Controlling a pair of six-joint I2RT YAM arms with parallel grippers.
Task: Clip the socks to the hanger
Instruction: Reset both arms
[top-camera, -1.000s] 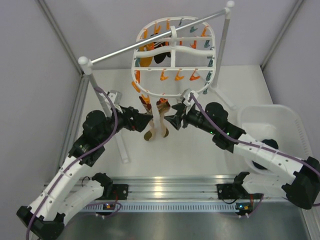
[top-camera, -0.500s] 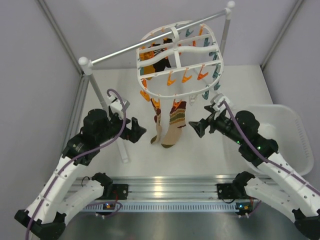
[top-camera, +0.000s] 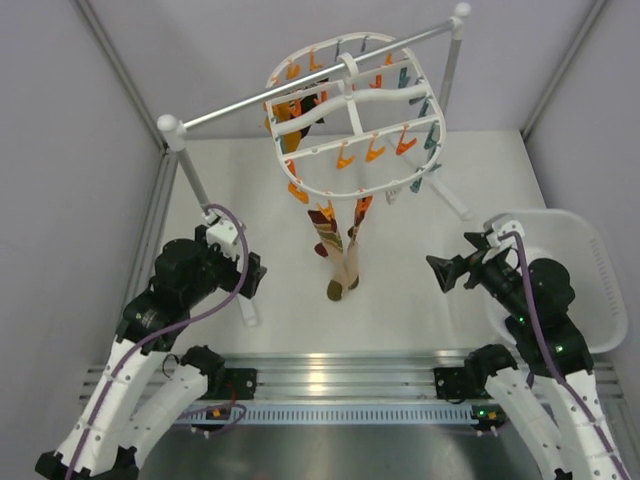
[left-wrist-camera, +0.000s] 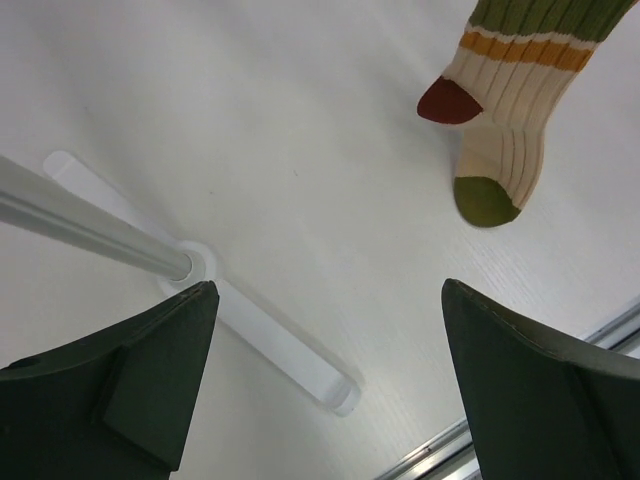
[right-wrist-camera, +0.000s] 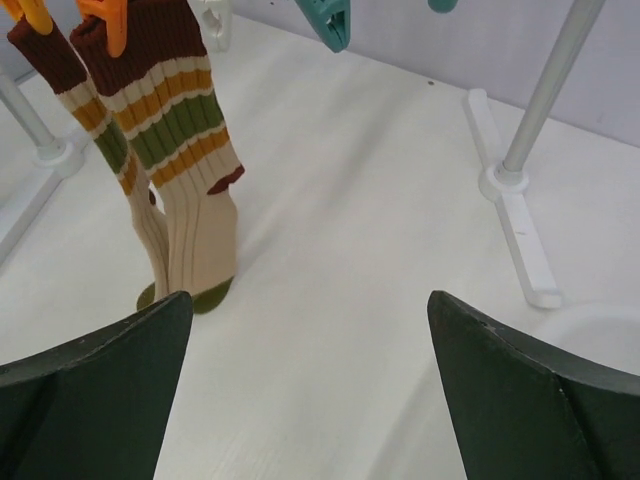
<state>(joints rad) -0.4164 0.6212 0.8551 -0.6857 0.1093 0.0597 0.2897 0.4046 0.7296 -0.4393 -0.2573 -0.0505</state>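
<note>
The white oval hanger (top-camera: 352, 105) with orange and teal pegs hangs from the grey rail. Two striped socks (top-camera: 340, 250) dangle side by side from orange pegs (right-wrist-camera: 108, 22) at its near rim, toes just above the table. The right wrist view shows the pair of socks (right-wrist-camera: 185, 170) at upper left, and the left wrist view shows the sock toes (left-wrist-camera: 500, 130) at upper right. A dark sock (top-camera: 312, 108) hangs at the hanger's far side. My left gripper (top-camera: 254, 274) (left-wrist-camera: 330, 290) is open and empty, left of the socks. Right of them, my right gripper (top-camera: 438, 270) (right-wrist-camera: 310, 295) is open and empty.
The grey metal rail (top-camera: 300, 85) spans two white posts, with one foot (left-wrist-camera: 270, 350) near my left gripper and the other foot (right-wrist-camera: 512, 225) at the right. A white bin (top-camera: 580, 250) sits beside my right arm. An aluminium base rail (top-camera: 340, 375) runs along the near edge.
Both grippers have drawn back from the socks toward the near edge. The right gripper has opened and let go. The hanger has swung, and the striped socks now hang free.
</note>
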